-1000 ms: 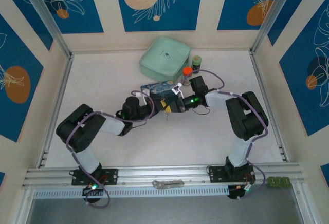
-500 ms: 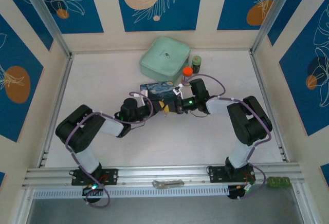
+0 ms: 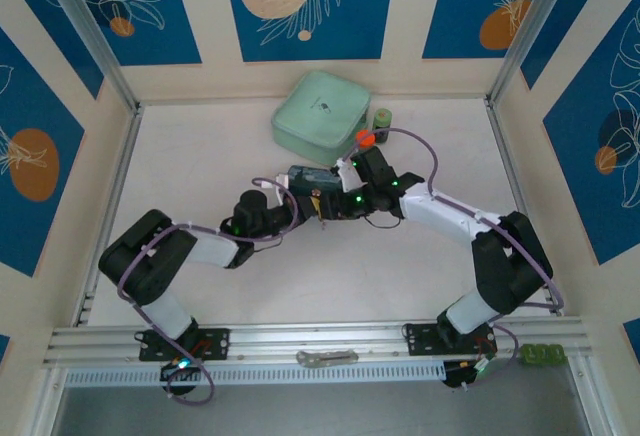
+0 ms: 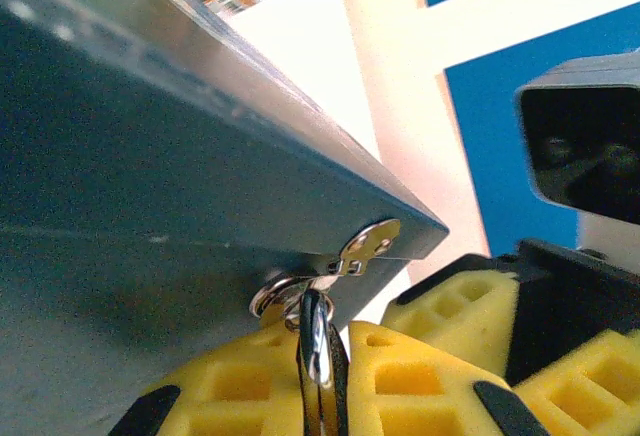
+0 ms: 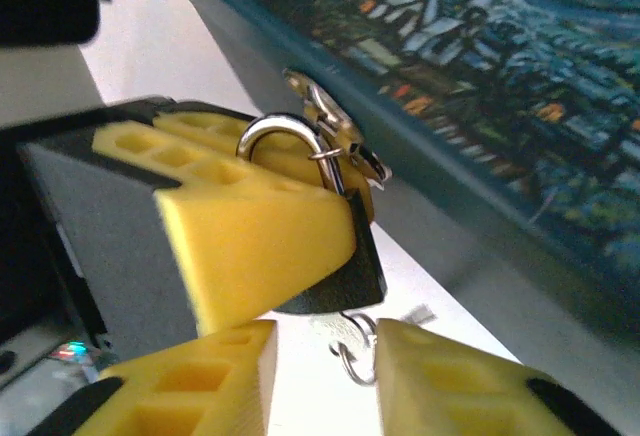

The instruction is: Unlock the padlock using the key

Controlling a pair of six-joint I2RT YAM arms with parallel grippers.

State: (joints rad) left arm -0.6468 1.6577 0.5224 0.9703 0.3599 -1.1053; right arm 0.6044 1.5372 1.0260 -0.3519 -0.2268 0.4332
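Observation:
The padlock (image 5: 350,274), a small dark body with a silvery shackle (image 5: 281,129), hangs from the hasp (image 4: 370,241) of the painted blue tin (image 3: 308,175). My left gripper (image 4: 322,388) is shut on the padlock body (image 4: 316,336), its yellow pads squeezing both sides. Of the key (image 5: 352,344), just a wire ring and a bit of head show, hanging under the padlock. My right gripper (image 5: 325,358) stands open around that ring, its fingers (image 5: 450,376) not touching it. In the top view both grippers meet at the tin's near side, left gripper (image 3: 312,206) and right gripper (image 3: 334,203).
A mint-green box (image 3: 322,112) sits behind the tin. An orange-capped bottle (image 3: 364,138) and a dark jar (image 3: 382,117) stand beside the right arm. A flat silver metal piece (image 3: 326,358) lies on the front rail.
My right gripper was shut on the key and has now opened, leaving the key hanging from the padlock. The right elbow has swung out rightward. The left gripper keeps its hold.

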